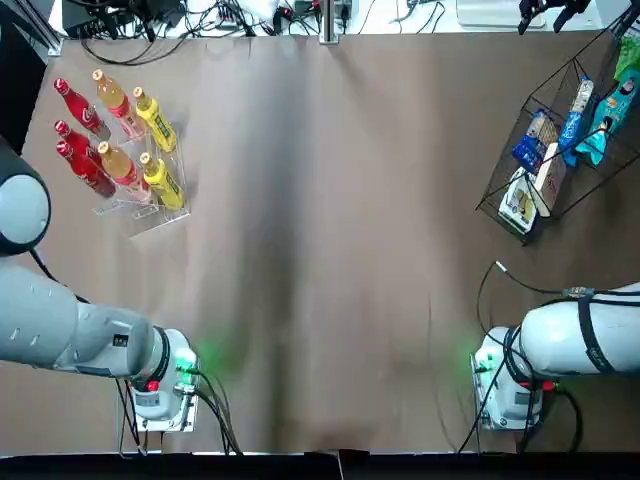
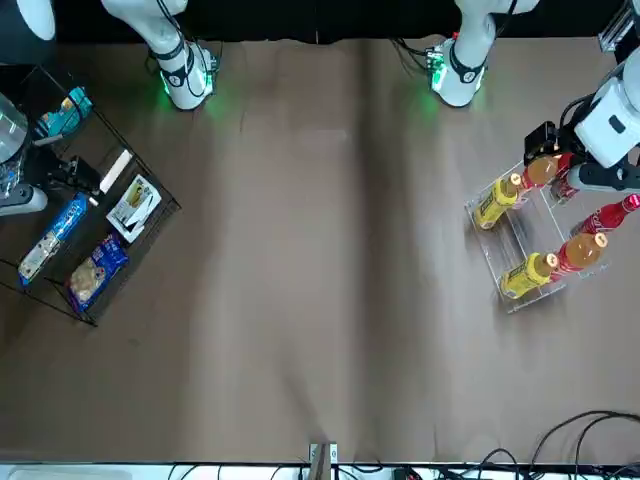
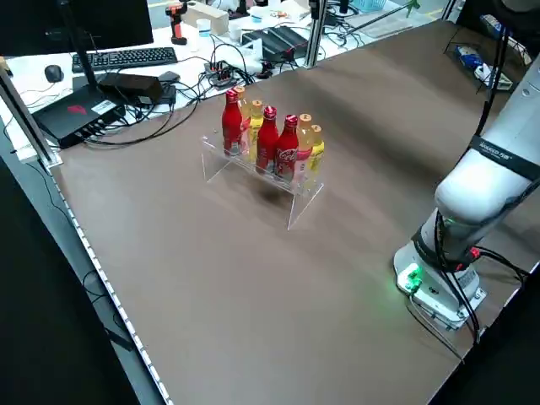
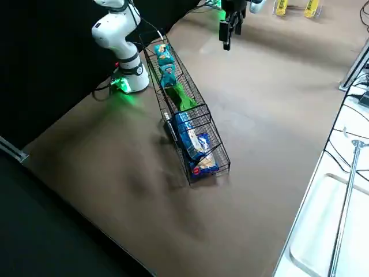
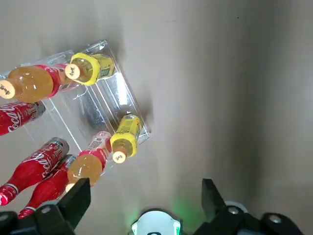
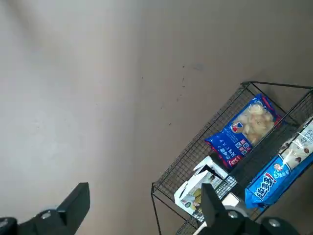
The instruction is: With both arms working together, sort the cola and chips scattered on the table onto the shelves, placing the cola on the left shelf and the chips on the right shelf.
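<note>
Table bare between racks; sorting looks finished. Right shelf holds chips alongside larger packs; left shelf carries three cola bottles beside orange and yellow drinks. Left gripper and right gripper hang spread, empty, above their racks. Next move, likely: arms retreat.

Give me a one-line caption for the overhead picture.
Three cola bottles stand on the clear left shelf; chips sit in the black right shelf.
</note>
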